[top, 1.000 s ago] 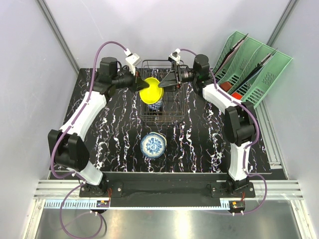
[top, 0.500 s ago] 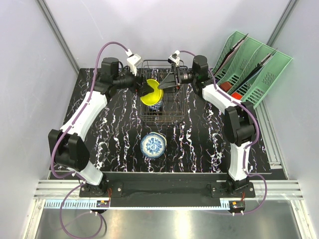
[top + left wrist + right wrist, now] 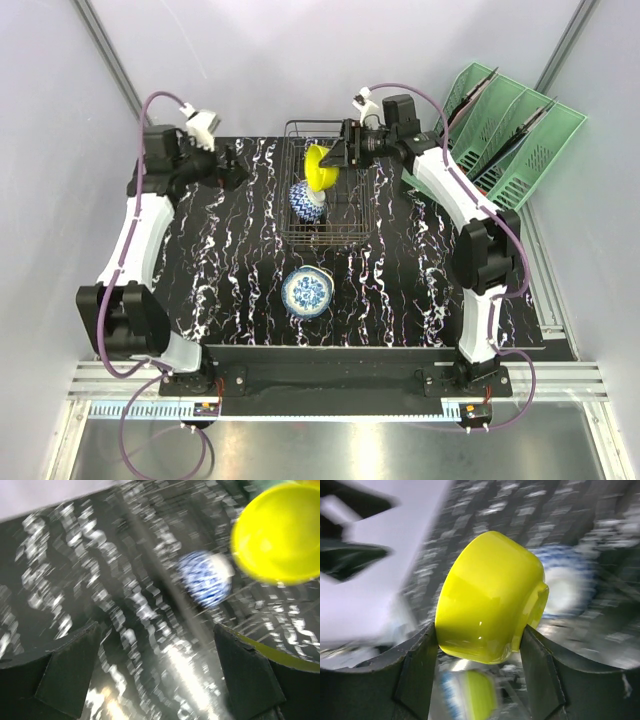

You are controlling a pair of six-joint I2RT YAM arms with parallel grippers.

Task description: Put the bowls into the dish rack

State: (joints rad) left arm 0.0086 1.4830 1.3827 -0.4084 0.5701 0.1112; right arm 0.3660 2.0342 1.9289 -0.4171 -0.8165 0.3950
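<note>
**Right gripper** (image 3: 479, 632): I see its fingers (image 3: 420, 670) clamped on opposite sides of the yellow bowl (image 3: 490, 595). The bowl is tipped on its side over the far end of the dish rack (image 3: 352, 226).

**Left gripper** (image 3: 156, 630): its fingers are spread wide with nothing between them, well left of the rack and above the marbled table (image 3: 240, 260).

**Other bowls:** a blue-patterned bowl (image 3: 308, 202) lies inside the rack. A floral bowl (image 3: 306, 292) sits upright on the table just near of the rack.

**Far right:** a green file organizer (image 3: 510, 130).
</note>
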